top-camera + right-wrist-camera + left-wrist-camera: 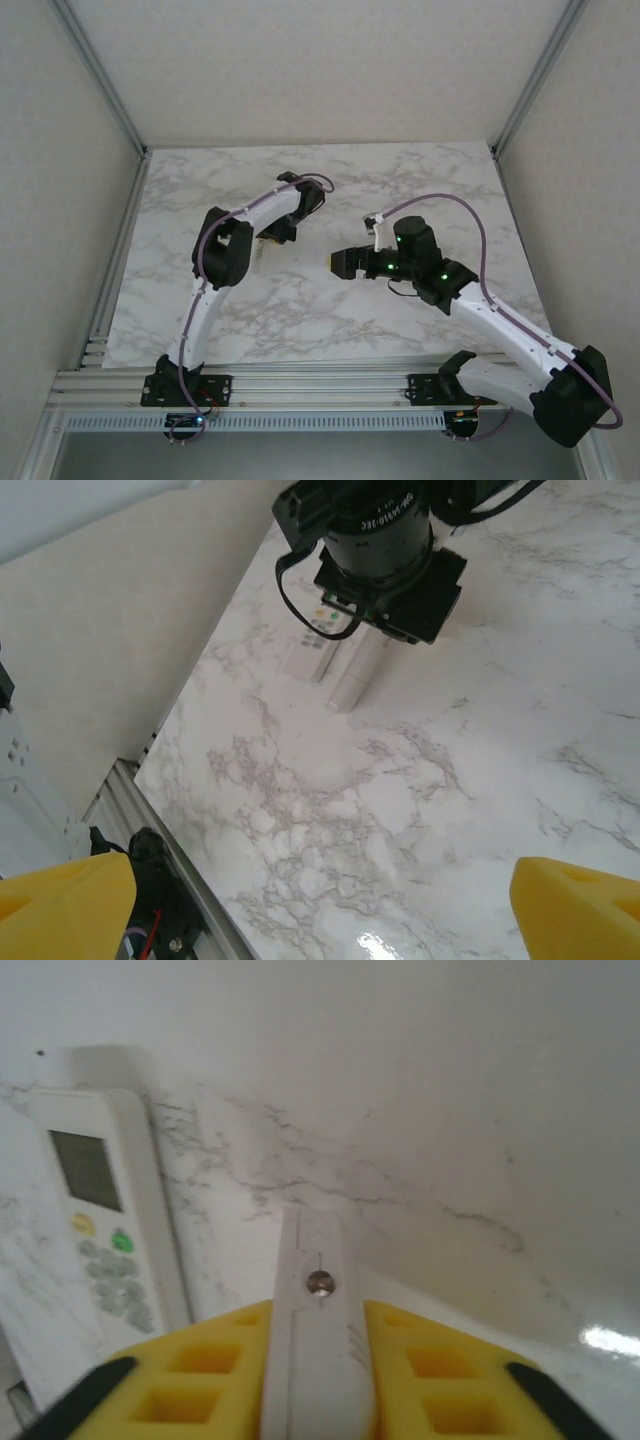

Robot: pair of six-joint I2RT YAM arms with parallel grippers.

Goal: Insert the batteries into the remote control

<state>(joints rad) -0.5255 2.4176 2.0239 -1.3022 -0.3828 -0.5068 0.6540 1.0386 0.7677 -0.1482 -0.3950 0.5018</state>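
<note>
My left gripper (318,1312) is shut on a white remote control (316,1250), its yellow fingers (215,1360) pressed against both long sides. The remote's back faces the camera, with one small screw showing. In the right wrist view that remote (357,670) sticks out below the left arm's wrist (385,550), its end close to the marble. My right gripper (325,905) hangs above bare marble, open wide with nothing between its yellow tips. In the top view it (338,263) sits right of the left gripper (268,242). The batteries are out of view.
A second white remote (100,1210) with a display and coloured buttons lies face up on the marble table (330,310), just left of the held one (312,645). An aluminium rail (250,385) runs along the near edge. White walls enclose the table.
</note>
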